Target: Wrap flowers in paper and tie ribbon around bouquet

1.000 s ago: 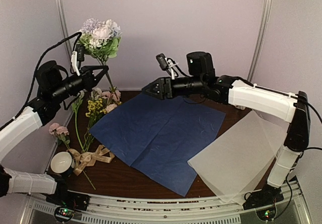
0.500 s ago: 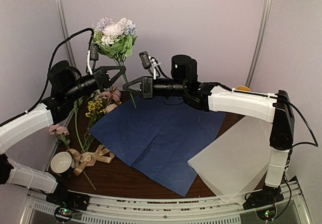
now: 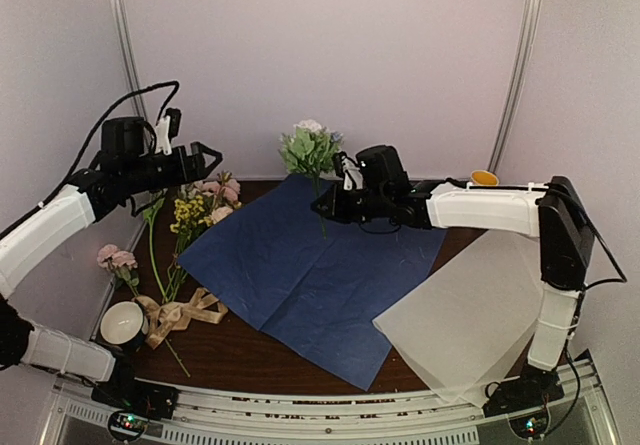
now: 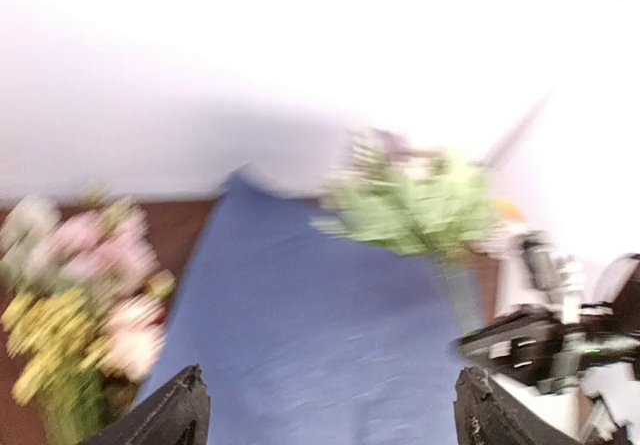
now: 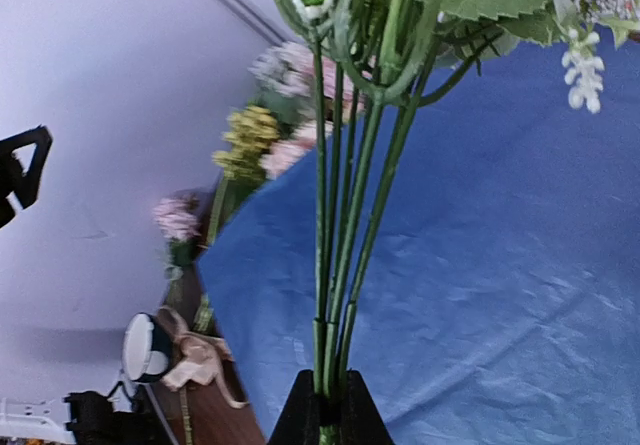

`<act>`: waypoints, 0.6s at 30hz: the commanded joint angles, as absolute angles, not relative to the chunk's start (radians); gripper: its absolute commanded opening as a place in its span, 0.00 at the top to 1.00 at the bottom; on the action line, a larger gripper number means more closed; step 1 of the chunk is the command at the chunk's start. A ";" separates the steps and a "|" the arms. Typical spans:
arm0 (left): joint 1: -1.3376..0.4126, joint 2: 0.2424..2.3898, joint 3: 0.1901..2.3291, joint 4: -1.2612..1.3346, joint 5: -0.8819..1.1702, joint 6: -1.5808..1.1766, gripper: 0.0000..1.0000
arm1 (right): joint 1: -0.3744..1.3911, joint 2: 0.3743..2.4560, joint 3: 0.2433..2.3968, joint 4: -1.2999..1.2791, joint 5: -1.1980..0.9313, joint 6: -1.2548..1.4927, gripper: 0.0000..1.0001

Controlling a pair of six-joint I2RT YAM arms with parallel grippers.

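Presently: paper [image 3: 320, 265], large thin sheet, flat, centre, creases easily; flowers [image 3: 310, 150], light, thin-stemmed, upright over the paper's far part; right gripper [image 3: 325, 205], clamped on bare lower stems, the safest hold; left gripper [image 3: 208, 155], far left, jaws apart, apparently empty; ribbon [image 3: 180, 315], limp, near left.

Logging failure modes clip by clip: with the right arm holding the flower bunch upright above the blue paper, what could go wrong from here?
1. The right jaws pinch the flowers only by their thin stems, well below the leafy heads. Top-heavy, the bunch could tilt or slip out.
2. The paper lies loose on the table. Lowering the stems onto it could drag or crumple it.
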State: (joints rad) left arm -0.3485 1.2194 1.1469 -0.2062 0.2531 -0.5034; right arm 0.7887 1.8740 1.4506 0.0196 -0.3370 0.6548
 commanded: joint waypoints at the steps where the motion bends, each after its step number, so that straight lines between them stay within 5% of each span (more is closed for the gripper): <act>1: -0.170 1.299 1.061 -0.402 0.167 -0.508 0.12 | 0.750 1.965 1.455 -0.108 -0.234 0.670 1.00; 6: -0.057 1.434 1.062 -0.514 0.022 -0.494 0.12 | 0.732 2.084 1.514 -0.244 -0.200 0.625 0.97; 10: 0.007 1.516 1.067 -0.515 -0.038 -0.511 0.12 | 0.723 2.088 1.504 -0.289 -0.180 0.635 0.57; 18: 0.117 1.730 1.162 -0.580 -0.101 -0.562 0.20 | 0.724 1.973 1.413 -0.275 -0.167 0.567 0.54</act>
